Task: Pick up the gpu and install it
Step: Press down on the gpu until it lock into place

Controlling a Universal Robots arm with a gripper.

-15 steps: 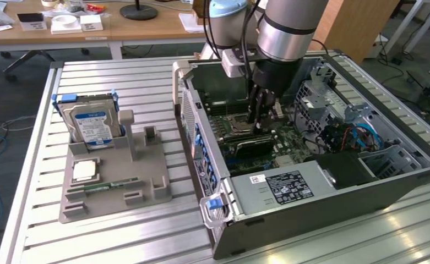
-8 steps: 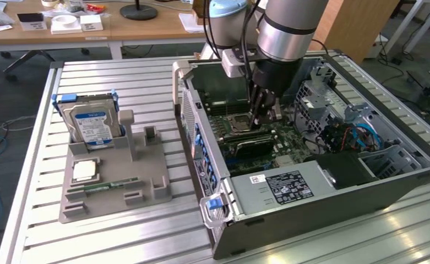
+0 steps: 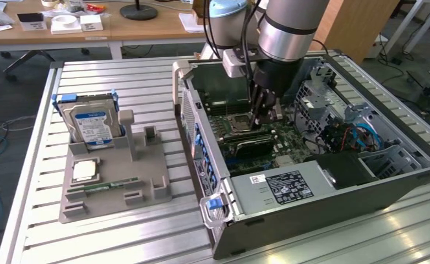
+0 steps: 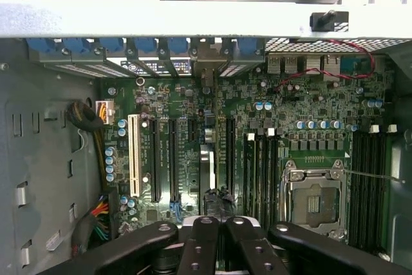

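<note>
Open computer case (image 3: 325,198) nearest, on slatted tabletop (image 3: 126,236) — power supply (image 3: 288,187) label unreadable. Gripper (image 3: 261,124) down over motherboard (image 4: 309,133), jaws shut, empty, just above gpu (image 3: 253,144) standing edge-on in slot. Hard drive (image 3: 91,124) upright beside — blue-white label illegible.

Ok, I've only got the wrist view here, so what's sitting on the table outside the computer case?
Observer: A grey holder, at the exterior view's left of the case, with a hard drive standing upright in it.
Operator: Anything else in it?
Observer: A CPU chip lies flat, with a green RAM stick beside it.
Operator: And the tool?
Observer: The tool is low inside the case, at the top edge of the gpu, which stands on the motherboard.
</note>
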